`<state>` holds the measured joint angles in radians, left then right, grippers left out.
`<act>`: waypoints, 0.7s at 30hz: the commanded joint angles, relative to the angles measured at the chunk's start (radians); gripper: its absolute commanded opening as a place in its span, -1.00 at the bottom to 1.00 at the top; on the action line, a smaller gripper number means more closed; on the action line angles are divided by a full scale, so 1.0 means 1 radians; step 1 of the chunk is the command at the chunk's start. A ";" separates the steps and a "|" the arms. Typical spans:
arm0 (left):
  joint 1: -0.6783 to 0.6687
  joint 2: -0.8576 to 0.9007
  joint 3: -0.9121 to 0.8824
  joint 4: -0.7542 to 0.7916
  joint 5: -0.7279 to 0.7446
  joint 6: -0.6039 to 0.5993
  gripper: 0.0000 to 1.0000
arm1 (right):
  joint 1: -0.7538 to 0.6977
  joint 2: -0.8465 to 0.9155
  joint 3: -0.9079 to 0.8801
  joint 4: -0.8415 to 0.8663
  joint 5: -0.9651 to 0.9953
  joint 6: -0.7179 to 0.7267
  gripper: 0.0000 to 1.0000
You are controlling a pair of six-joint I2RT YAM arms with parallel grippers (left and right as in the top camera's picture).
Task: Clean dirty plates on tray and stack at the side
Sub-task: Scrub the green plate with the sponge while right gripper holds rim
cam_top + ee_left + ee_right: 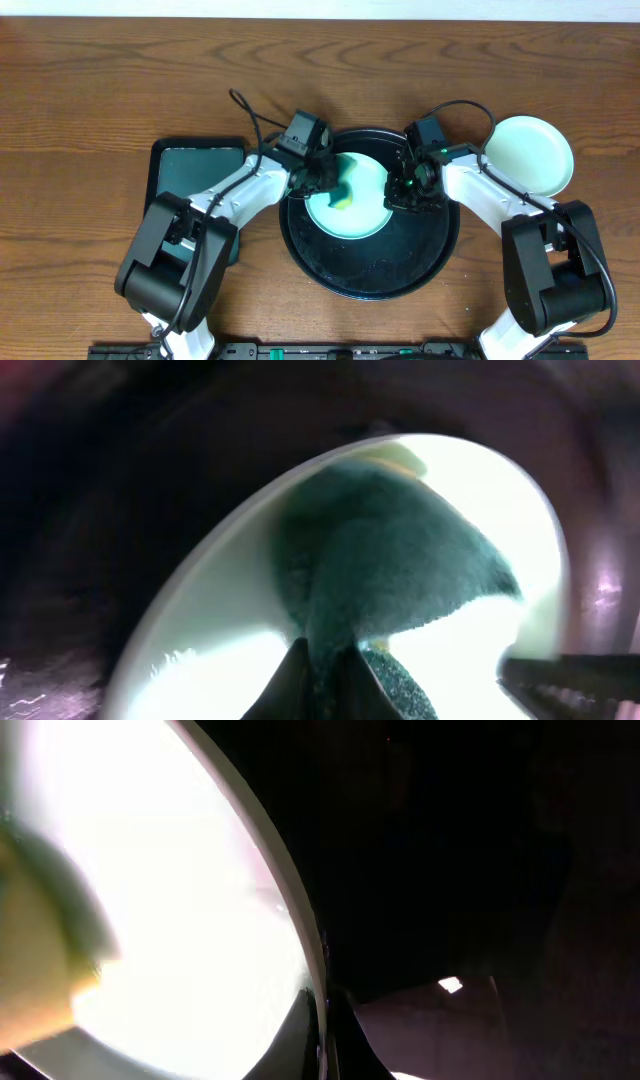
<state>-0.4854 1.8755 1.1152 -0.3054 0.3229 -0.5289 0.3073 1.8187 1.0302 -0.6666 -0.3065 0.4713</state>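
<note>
Plates in view number two: one pale mint plate (365, 190) lies in the far half of the single round black tray (370, 275). A second plate (530, 155) sits on the table (100, 80) just beside the tray's far right rim. The left gripper (325, 180) is clamped on one sponge (343, 197) lying on the trayed plate, the right gripper (410, 188) pinches that plate's right rim, and one dark-green rectangular tray (195, 170) lies left of the black tray.

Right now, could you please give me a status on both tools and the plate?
Left tool shut on sponge, on the mint plate. Right tool shut on its rim. Plate sits in black tray; second plate aside, right. Nothing obstructing.
</note>
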 commanded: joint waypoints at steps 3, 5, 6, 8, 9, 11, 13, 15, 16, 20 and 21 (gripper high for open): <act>0.041 0.017 0.044 -0.139 -0.464 0.139 -0.87 | 0.021 0.013 -0.013 -0.018 -0.008 -0.005 -0.97; 0.041 0.017 0.044 -0.193 -0.517 0.145 -0.86 | 0.021 0.013 -0.013 -0.018 -0.007 -0.008 -0.97; 0.041 0.017 0.044 -0.223 -0.526 0.152 -0.85 | 0.021 0.013 -0.013 -0.018 -0.005 -0.009 -0.97; 0.041 0.017 0.044 -0.276 -0.516 0.155 -0.86 | 0.021 0.013 -0.013 -0.018 0.000 -0.008 -0.97; 0.041 0.017 0.044 -0.306 -0.491 0.159 -0.86 | 0.021 0.013 -0.013 -0.018 0.003 -0.009 -0.97; 0.041 0.017 0.044 -0.352 -0.382 0.200 -0.86 | 0.021 0.013 -0.013 -0.018 0.012 -0.009 -0.97; 0.038 0.017 0.044 -0.391 -0.245 0.247 -0.86 | 0.021 0.013 -0.013 -0.018 0.014 -0.009 -0.98; 0.030 0.017 0.044 -0.419 -0.092 0.305 -0.86 | 0.021 0.013 -0.013 -0.018 0.014 -0.009 -0.97; 0.022 0.017 0.044 -0.431 -0.011 0.339 -0.86 | 0.021 0.013 -0.013 -0.018 0.014 -0.009 -0.98; -0.040 0.017 0.044 -0.439 0.224 0.402 -0.86 | 0.021 0.013 -0.013 -0.022 0.014 -0.009 -0.97; -0.061 0.017 0.044 -0.430 0.244 0.402 -0.85 | 0.021 0.013 -0.013 -0.022 0.014 -0.009 -0.97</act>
<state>-0.4808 1.8626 1.1973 -0.7139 0.3565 -0.2115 0.3294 1.8194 1.0306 -0.6746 -0.3286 0.4660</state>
